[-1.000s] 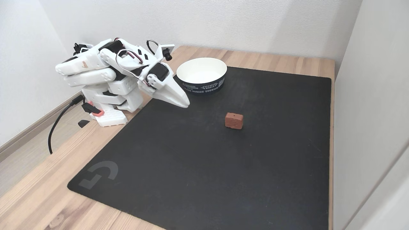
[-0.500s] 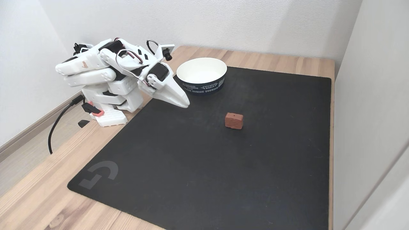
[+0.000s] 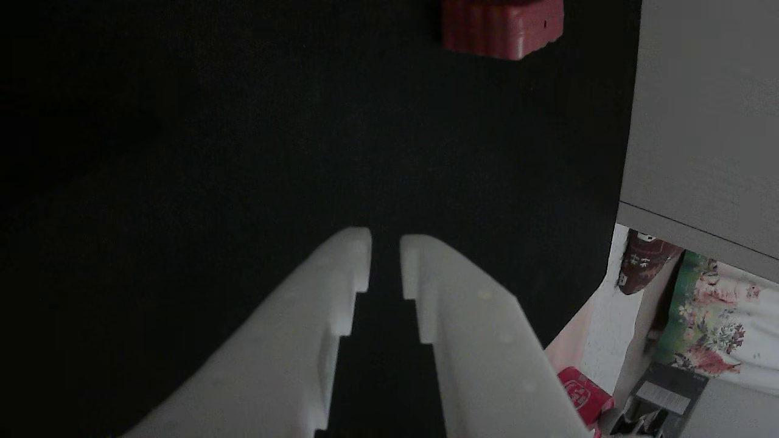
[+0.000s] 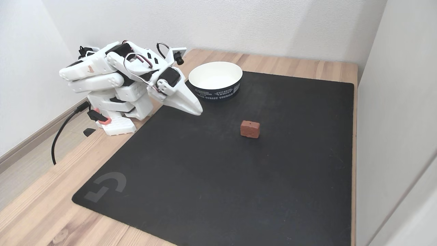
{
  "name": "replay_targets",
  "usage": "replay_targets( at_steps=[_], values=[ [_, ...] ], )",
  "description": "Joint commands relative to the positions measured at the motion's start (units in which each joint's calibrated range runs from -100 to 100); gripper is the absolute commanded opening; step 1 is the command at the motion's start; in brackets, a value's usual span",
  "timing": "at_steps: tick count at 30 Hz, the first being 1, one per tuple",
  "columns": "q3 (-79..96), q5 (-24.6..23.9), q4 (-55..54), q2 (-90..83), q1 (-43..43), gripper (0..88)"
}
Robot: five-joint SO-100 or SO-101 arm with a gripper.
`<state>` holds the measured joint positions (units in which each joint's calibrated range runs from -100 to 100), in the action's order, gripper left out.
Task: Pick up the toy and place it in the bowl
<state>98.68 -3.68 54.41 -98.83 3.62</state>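
The toy [image 4: 250,128], a small red-pink ribbed block with a tiny dark hole on top, lies on the black mat right of centre in the fixed view. At the top edge of the other view, the toy [image 3: 502,27] is partly cut off. The white bowl [image 4: 215,82] with a dark printed band stands at the mat's far edge, with nothing showing inside. My gripper [image 4: 197,110] hangs low over the mat's left part, in front of the bowl and well left of the toy. In the other view my gripper [image 3: 384,243] holds nothing, its jaws nearly together with a narrow slit.
The black mat [image 4: 218,177] covers most of the wooden table [image 4: 41,208]. A pale wall panel [image 4: 392,102] borders the table's right side. The arm's base and cable [image 4: 61,133] sit at the left. Beyond the mat's edge a red packet [image 3: 581,392] lies below.
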Motion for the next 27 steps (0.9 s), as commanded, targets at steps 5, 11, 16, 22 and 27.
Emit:
replay_targets(
  at_steps=[5,11,16,22,27],
  values=[
    [0.6,-0.2,-0.3,-0.7,-0.5,2.5],
    [0.6,-0.2,-0.3,-0.6,-0.5,2.5],
    [0.5,-0.2,-0.3,-0.5,-0.4,2.5],
    [0.5,-0.2,-0.2,-0.5,-0.4,2.9],
    [0.3,0.2,0.1,-0.3,-0.4,2.5]
  ],
)
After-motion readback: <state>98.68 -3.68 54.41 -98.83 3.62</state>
